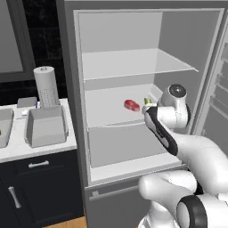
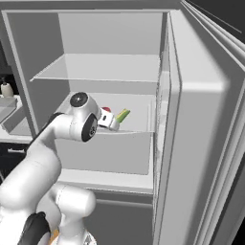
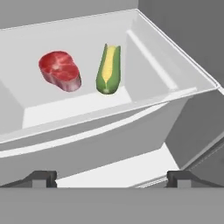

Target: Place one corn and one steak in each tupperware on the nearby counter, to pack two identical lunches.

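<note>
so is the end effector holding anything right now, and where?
Nothing held. End effector open, short of the steak and corn on the fridge shelf.

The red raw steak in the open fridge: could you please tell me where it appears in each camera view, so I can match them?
Left base view: the red raw steak lies mid-frame on the fridge's middle shelf, left of the arm's wrist.
Right base view: a red sliver peeks out beside the wrist.
Hand view: upper left, inside the white shelf tray.
Shared landmark: the green-husked yellow corn cob beside it.
</note>
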